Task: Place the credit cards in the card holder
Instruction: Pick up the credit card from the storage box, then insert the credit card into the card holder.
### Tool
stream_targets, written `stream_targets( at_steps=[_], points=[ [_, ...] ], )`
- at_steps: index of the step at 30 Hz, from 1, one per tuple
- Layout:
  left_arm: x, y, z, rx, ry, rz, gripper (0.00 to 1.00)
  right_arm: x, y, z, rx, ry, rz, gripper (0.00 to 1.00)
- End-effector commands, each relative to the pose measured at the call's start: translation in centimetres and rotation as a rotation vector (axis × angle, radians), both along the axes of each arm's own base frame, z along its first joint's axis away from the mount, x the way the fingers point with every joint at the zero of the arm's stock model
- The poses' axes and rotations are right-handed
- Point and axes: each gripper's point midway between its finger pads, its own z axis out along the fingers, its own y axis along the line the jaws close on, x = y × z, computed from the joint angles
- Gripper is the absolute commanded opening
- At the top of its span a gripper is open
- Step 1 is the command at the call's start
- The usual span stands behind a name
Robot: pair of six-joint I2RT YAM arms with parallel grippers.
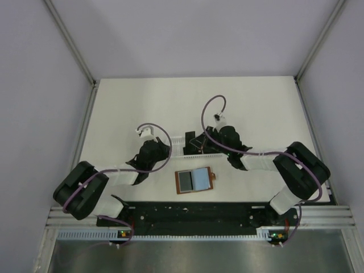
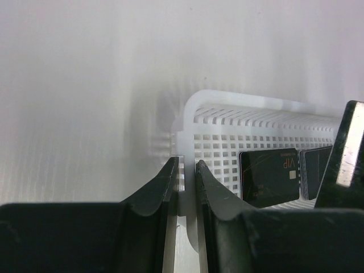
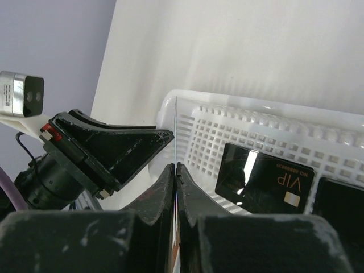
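Note:
The brown card holder lies open on the table, bluish pockets up, in front of the white slotted basket. Black credit cards lie in the basket. My left gripper is shut on the basket's left end wall. My right gripper is shut on one black card held edge-on, above the basket's left part. That held card also shows in the left wrist view.
The left gripper's fingers sit close to the left of the held card. A second card lies at the basket's right. Grey walls enclose the table; the black base rail runs along the near edge.

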Motion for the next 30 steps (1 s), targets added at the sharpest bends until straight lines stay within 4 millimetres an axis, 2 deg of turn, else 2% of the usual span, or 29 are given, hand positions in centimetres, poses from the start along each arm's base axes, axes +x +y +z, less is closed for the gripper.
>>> stream_targets(
  at_steps=[1, 4, 8, 10, 13, 16, 19, 23, 30],
  points=[
    [1.3, -0.1, 2.4, -0.024, -0.058, 0.025, 0.1, 0.7, -1.6, 2.7, 0.079, 0.069, -0.064, 0.0],
    [1.3, -0.3, 3.3, -0.032, -0.085, 0.005, 0.22, 0.5, -2.3, 4.1, 0.202, 0.216, -0.095, 0.0],
    [1.3, -0.6, 4.3, -0.039, -0.109, -0.016, 0.38, -0.5, -2.2, 8.7, 0.417, 0.382, -0.085, 0.0],
    [1.3, -0.6, 4.7, -0.039, -0.116, -0.021, 0.46, -0.7, -2.7, 10.9, 0.579, 0.495, -0.129, 0.0],
    [1.2, -0.5, 5.3, -0.041, -0.122, -0.021, 0.54, -1.1, -3.6, 13.3, 0.781, 0.615, -0.162, 0.0],
    [1.1, -0.4, 5.9, -0.04, -0.124, -0.022, 0.63, -1.3, -3.9, 15.5, 0.866, 0.669, -0.155, 0.0],
    [1.0, -0.4, 6.4, -0.041, -0.123, -0.021, 0.77, -1.5, -4.7, 17.2, 0.947, 0.702, -0.17, 0.0],
    [0.8, -0.2, 6.9, -0.05, -0.133, -0.019, 0.84, -1.7, -5.8, 19.0, 1.046, 0.732, -0.184, 0.0],
    [0.4, 0.0, 7.4, -0.059, -0.142, -0.017, 0.88, -1.9, -6.3, 20.6, 1.107, 0.717, -0.161, 0.0]
  ],
)
